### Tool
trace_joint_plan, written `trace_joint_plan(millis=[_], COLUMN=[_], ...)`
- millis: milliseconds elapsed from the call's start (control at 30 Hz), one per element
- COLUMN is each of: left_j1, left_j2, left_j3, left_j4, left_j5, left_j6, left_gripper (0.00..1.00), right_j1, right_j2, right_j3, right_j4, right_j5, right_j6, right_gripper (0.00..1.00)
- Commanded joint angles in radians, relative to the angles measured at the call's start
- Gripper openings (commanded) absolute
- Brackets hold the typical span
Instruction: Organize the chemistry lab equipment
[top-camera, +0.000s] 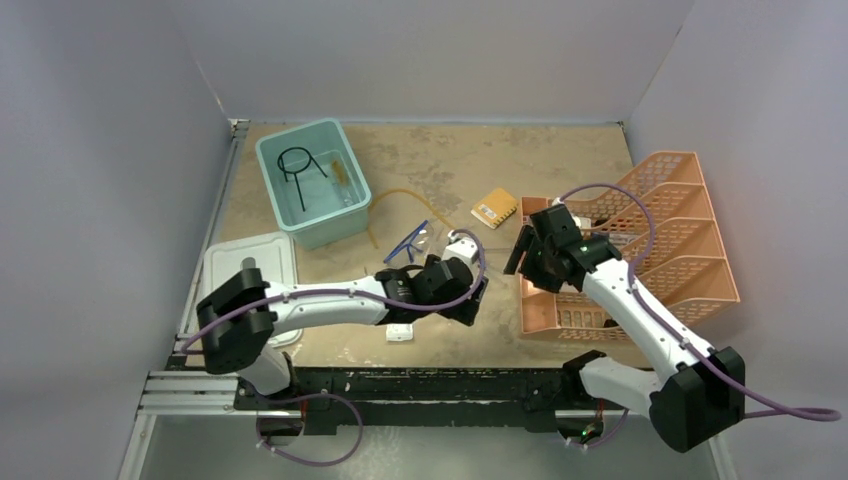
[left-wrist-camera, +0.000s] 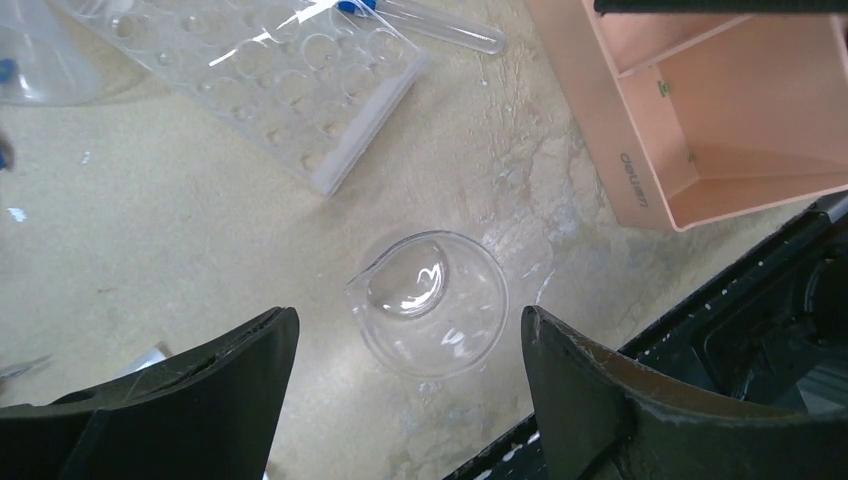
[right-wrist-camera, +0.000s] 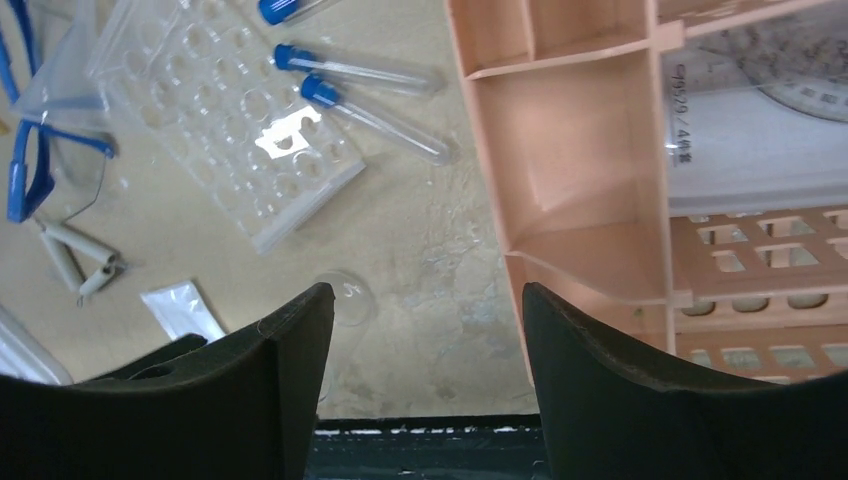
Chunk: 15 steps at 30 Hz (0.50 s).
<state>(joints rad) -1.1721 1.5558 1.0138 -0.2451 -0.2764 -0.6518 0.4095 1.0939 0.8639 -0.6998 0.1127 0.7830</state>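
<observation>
A small clear glass beaker (left-wrist-camera: 430, 315) sits on the sandy worktop (left-wrist-camera: 150, 230) near a flat clear plastic rack (left-wrist-camera: 270, 70), with blue-capped clear tubes (right-wrist-camera: 360, 70) lying beside the rack.

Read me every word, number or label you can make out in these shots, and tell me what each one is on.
"9529 / 4": sideways on the clear plastic piece lying in the orange tray; the characters at either end are unclear.
Printed mark on the tray's outer wall: starts like "del", rest blurred.
Scale marks on that plastic piece: too small to read.
Yellow pad: print too small to read.
</observation>
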Motion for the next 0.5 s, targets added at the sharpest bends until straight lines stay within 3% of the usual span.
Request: trace_joint_plan(millis=[0, 233, 467], left_j1=[-0.040, -0.047, -0.047], left_j2=[0.071, 0.138, 0.180], left_j3=[0.093, 0.120, 0.162], left_j4=[0.003, -0.017, -0.036], left_j5=[-0.070, -0.043, -0.060], left_j6=[-0.057, -0.112, -0.121], left_gripper=[0.82, 0.81, 0.62], right_j1=[-0.044, -0.101, -0.113], right_j2=[0.021, 0.025, 0.029], right_j3=[0.035, 0.027, 0.034], right_j4=[-0.025, -0.009, 0.013], right_j5=[0.072, 0.079, 0.079], right_j6=[0.060, 0.020, -0.018], right_gripper=[0.71, 0.71, 0.71])
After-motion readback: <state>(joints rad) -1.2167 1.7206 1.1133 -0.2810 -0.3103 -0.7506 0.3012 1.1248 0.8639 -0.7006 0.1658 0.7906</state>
